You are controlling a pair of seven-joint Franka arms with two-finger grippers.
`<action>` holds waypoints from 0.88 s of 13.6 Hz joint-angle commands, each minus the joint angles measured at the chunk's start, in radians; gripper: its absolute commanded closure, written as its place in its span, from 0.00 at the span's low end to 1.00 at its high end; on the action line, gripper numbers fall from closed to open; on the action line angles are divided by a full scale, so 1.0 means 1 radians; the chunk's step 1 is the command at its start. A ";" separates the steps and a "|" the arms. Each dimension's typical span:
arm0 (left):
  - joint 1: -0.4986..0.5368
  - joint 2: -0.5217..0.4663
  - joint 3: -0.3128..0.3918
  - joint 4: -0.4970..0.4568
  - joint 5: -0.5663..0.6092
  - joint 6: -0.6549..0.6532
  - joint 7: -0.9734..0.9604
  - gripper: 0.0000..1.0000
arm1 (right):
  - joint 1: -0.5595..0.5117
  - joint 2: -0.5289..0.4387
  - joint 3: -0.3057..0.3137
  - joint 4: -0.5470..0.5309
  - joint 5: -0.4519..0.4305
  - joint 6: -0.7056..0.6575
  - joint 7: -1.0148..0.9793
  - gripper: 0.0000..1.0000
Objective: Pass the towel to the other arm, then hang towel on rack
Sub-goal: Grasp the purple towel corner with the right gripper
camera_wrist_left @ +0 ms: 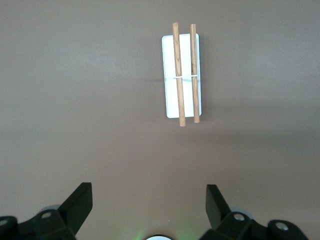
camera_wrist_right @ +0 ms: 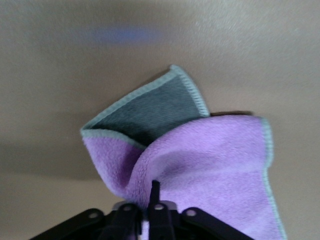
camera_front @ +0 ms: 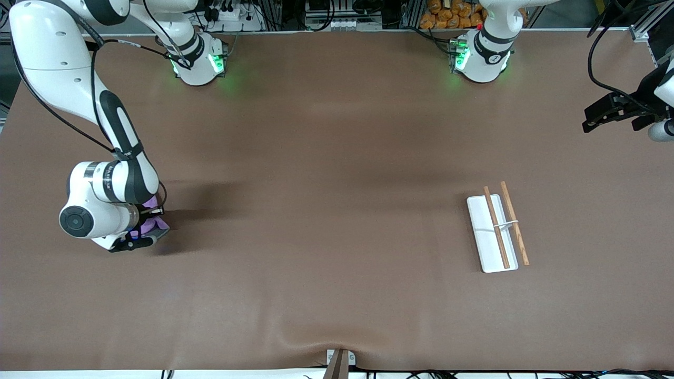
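Two arms are working at one brown table (camera_front: pixel 326 221), and there is one towel and one rack on it. The right gripper (camera_front: pixel 141 231) is sitting low at the right arm's end of the table, its fingers (camera_wrist_right: pixel 155 200) pinched together on the single purple towel (camera_wrist_right: pixel 200 170). The cloth is bunching directly under and around those fingers, and one corner is folding back to show its grey underside (camera_wrist_right: pixel 150 110) with a pale stitched edge. From the front, only a small purple patch (camera_front: pixel 150 223) is peeking out beneath the wrist.

The left gripper (camera_front: pixel 605 113) is hanging in the air over the table edge at the left arm's end, waiting, with its two black fingers (camera_wrist_left: pixel 77 205) standing wide apart and holding nothing. The one rack (camera_front: pixel 492 234) is lying well apart from it, toward the front camera, and far from the right gripper. It is showing one white base, two thin wooden rods (camera_wrist_left: pixel 177 75) running parallel, and one small white bracket (camera_wrist_left: pixel 185 77) joining them at mid-length.
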 commanded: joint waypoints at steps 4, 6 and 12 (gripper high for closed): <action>0.005 0.004 -0.001 0.007 0.011 0.009 -0.002 0.00 | 0.020 -0.189 0.012 0.007 0.027 -0.017 -0.003 1.00; 0.003 0.004 -0.001 0.010 0.011 0.009 -0.002 0.00 | 0.060 -0.249 0.014 0.010 0.028 -0.014 -0.004 1.00; 0.003 0.005 -0.001 0.004 0.012 0.012 -0.002 0.00 | 0.215 -0.363 0.063 0.028 0.033 -0.011 -0.014 1.00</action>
